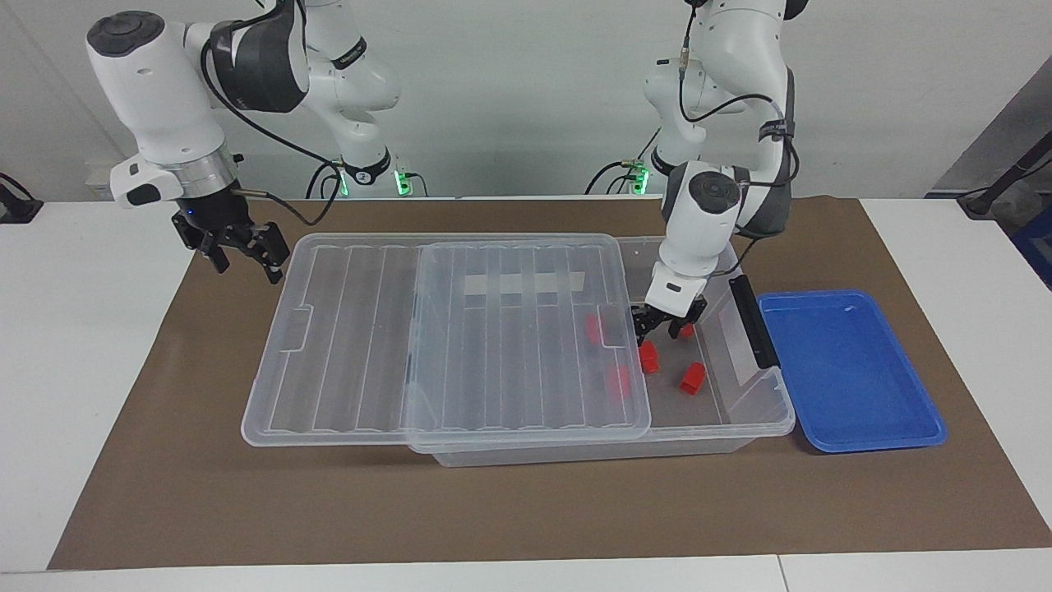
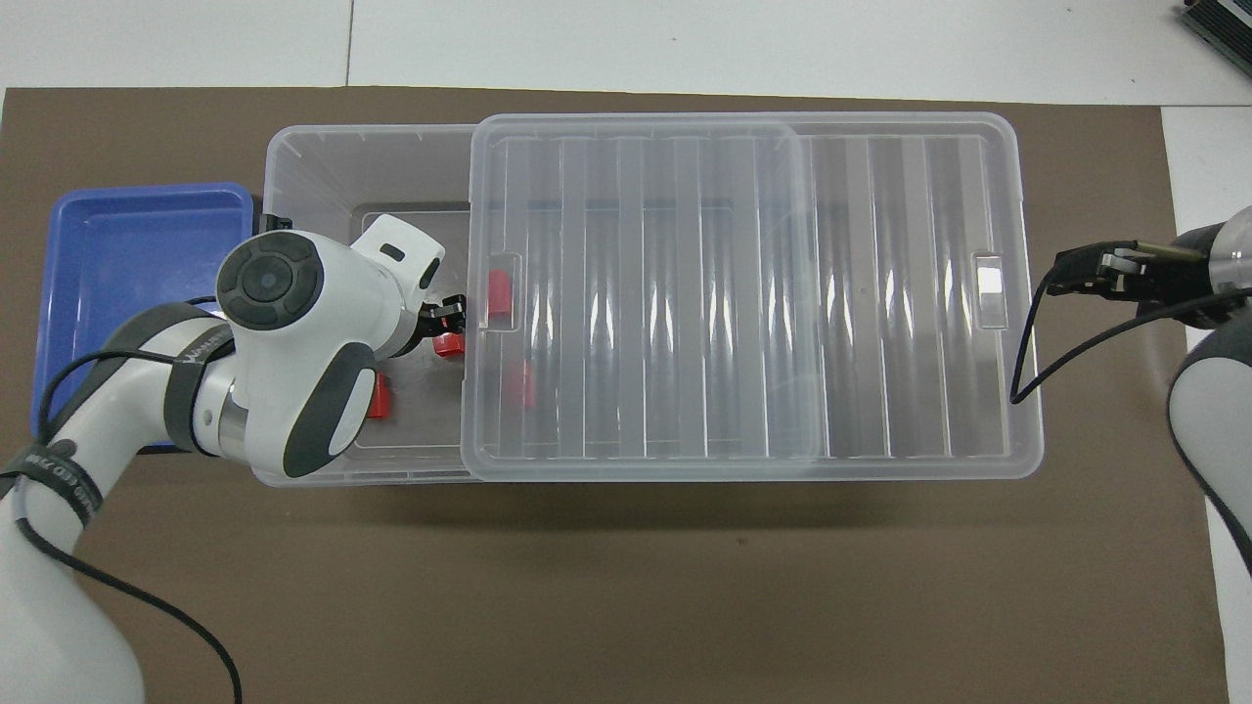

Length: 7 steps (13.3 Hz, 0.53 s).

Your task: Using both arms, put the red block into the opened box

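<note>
A white table (image 1: 99, 345) set against a pale wall carries a brown mat (image 1: 526, 501), on which all objects rest. The red block (image 1: 649, 358) lies on the floor of the box (image 1: 764, 411), in the uncovered part at the left arm's end, directly below the left gripper (image 1: 664, 326). A second red block (image 1: 692, 377) lies beside it, farther from the robots, and a third (image 1: 687, 330) shows partly under the gripper; two more (image 1: 593, 327) (image 1: 618, 381) are seen through the clear lid (image 1: 345, 329). The lid is slid toward the right arm's end, so that it covers most of the box and overhangs its end there. A white tape strip (image 1: 523, 284) shows through the lid; a black handle bar (image 1: 753, 321) runs along the box's end wall nearest the blue tray (image 1: 855, 370), which lies just beside the box. No legible writing appears on the box, lid or tray.

The left gripper hangs within the box opening, its fingers spread apart and holding nothing. The right gripper (image 1: 242, 253) hangs over the mat just beside the lid's overhanging end, about level with the middle of that end, its fingers parted and holding nothing. In the overhead view the left arm's wrist hides part of the box floor.
</note>
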{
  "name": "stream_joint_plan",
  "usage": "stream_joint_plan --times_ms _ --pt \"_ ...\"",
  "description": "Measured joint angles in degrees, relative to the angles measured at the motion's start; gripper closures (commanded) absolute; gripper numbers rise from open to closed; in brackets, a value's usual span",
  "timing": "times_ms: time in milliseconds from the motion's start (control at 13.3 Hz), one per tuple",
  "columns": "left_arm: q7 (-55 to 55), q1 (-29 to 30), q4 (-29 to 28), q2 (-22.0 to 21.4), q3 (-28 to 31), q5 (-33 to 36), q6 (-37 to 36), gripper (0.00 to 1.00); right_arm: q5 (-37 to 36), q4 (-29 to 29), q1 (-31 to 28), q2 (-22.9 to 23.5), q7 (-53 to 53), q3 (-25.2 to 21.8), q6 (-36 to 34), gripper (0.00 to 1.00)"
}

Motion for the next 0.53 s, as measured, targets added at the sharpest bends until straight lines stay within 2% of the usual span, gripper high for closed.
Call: stream_joint_plan --times_ms 226,527 --pt "1.0 0.3 6.1 -3.6 0.6 0.1 -12.0 0.24 0.0 -1.5 -1.4 0.9 -2.9 0.0 3.0 0.50" --pt "10.5 5.9 14.0 -5.0 1.1 0.3 -21.6 0.24 0.0 -4.5 -2.6 1.3 -5.3 -0.1 7.7 0.50"
